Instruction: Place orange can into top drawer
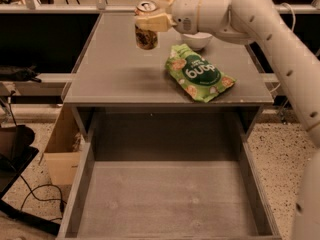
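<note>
Speckled stone floor (280, 149) ran under a flat grey wooden bench (115, 71), with dark shelving behind. White jointed robot arm (260, 14) reached in from the right, across the back of the bench top. Its cream two-finger gripper (149, 22) sat over the rear left part of the bench, clamped on the upper half of the slim orange-gold drink can with dark markings (145, 39). Can upright, silver pull-tab top showing above the fingers. Can seemed raised off the bench top, with a soft shadow on the surface below and in front of it.

Green crinkled snack bag with white lettering (198, 76) lay flat on the right half of the bench, near the can but apart from it. Small white bowl (196, 40) stood behind the bag, just under the arm's wrist.

Wide shallow grey wooden drawer (80, 184) was pulled fully out below the bench front, its plain flat bottom bare. Brown cardboard box (62, 151) stood on the floor just left of the drawer. Black cables (35, 191) trailed at the lower left.
</note>
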Controlling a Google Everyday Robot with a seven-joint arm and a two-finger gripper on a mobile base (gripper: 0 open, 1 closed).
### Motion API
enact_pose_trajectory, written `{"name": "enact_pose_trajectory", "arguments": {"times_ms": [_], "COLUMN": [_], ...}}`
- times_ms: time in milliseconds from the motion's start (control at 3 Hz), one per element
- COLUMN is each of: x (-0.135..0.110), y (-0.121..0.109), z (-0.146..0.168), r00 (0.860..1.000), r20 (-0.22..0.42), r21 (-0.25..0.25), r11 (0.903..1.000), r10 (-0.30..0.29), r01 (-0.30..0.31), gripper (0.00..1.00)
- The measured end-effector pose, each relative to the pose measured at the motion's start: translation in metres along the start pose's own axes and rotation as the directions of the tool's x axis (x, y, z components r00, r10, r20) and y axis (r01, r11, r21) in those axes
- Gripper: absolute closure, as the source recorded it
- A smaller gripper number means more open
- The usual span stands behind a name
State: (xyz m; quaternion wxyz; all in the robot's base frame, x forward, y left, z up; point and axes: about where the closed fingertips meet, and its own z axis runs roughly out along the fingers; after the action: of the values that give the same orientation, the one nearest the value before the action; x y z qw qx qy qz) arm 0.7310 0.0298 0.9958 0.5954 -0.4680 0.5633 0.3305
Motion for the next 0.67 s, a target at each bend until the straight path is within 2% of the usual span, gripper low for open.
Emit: {"name": "enact_pose_trajectory", "arguments": {"times_ms": [333, 667], "x": [0.009, 0.050], "y": [0.051, 0.108], "z": [-0.057, -0.103], "r00": [0.998, 0.992], "r20": [-0.046, -0.076], "r21": [-0.046, -0.122], "r11": [0.9979, 0.9862], "r10": [0.044, 0.104], "r01": [-0.046, -0.112], "gripper": [1.00, 1.00]}}
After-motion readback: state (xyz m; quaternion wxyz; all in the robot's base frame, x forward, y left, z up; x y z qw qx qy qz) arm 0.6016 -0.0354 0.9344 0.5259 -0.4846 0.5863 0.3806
